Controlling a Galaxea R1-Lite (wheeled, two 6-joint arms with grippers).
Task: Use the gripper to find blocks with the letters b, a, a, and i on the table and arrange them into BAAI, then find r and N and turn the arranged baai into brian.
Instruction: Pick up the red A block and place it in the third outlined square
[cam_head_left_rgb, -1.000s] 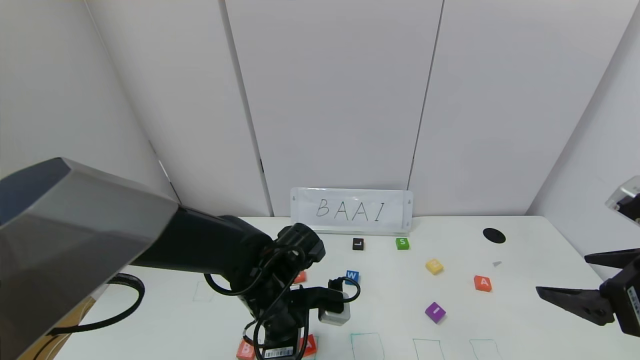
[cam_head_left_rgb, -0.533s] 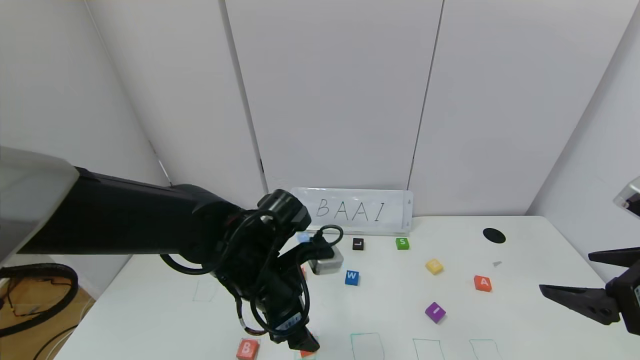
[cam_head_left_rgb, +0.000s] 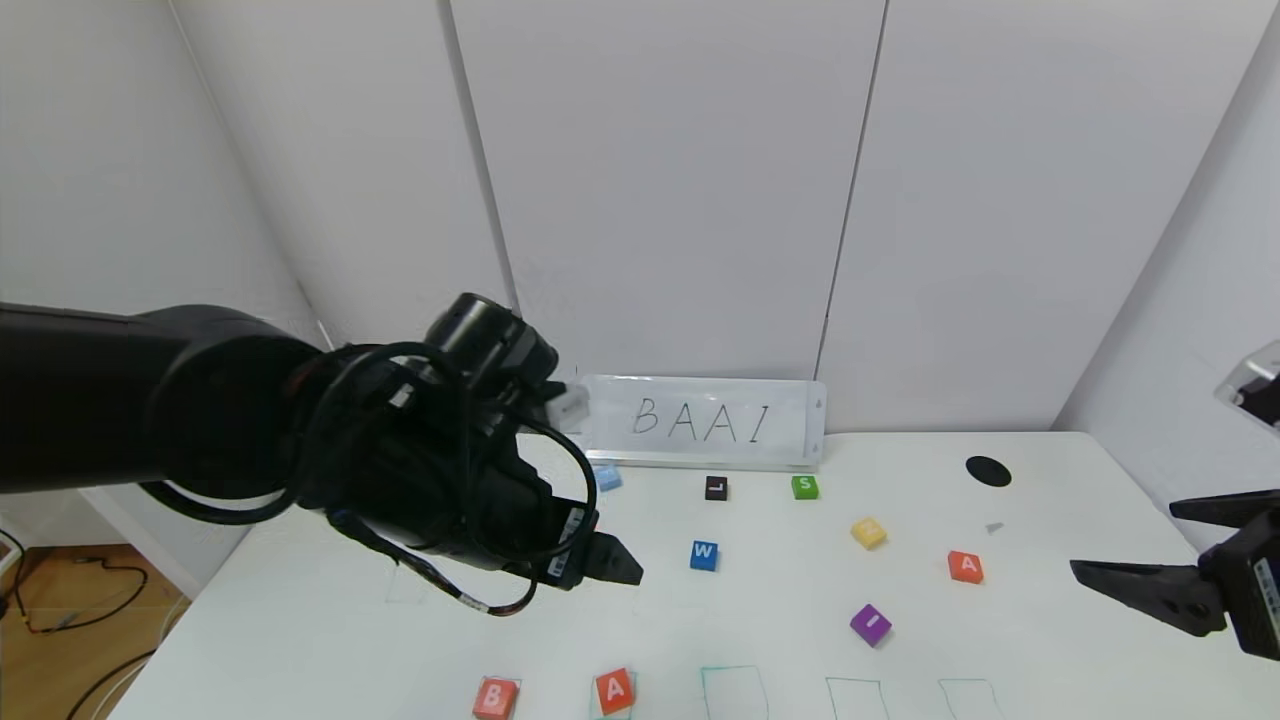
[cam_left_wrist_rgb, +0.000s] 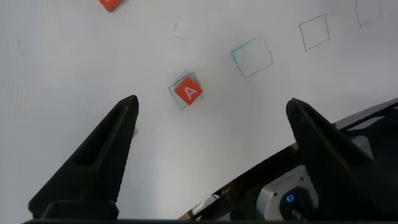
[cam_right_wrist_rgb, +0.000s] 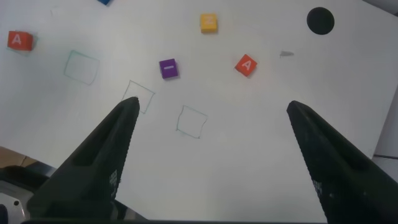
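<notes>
We see nine letter blocks on the white table (cam_head_left_rgb: 1050, 620). The orange-red B cube (cam_head_left_rgb: 495, 698) lies at the near edge on the left, its white letter facing up and reading upright toward us. Just beside it, apart, the first orange-red A cube (cam_head_left_rgb: 615, 690) sits inside a thin green rectangle, slightly turned, letter up. The second A cube (cam_head_left_rgb: 965, 566) lies well apart on the right, letter upright. The purple I cube (cam_head_left_rgb: 871, 624) rests between the rows, turned so its white stroke runs sideways. Being cubes, none has a long axis.

Our left claw (cam_left_wrist_rgb: 211, 118) hangs above the table over the placed A, fingers spread wide and holding nothing. Our right claw (cam_head_left_rgb: 1140, 560) waits at the right edge, likewise spread and empty.
</notes>
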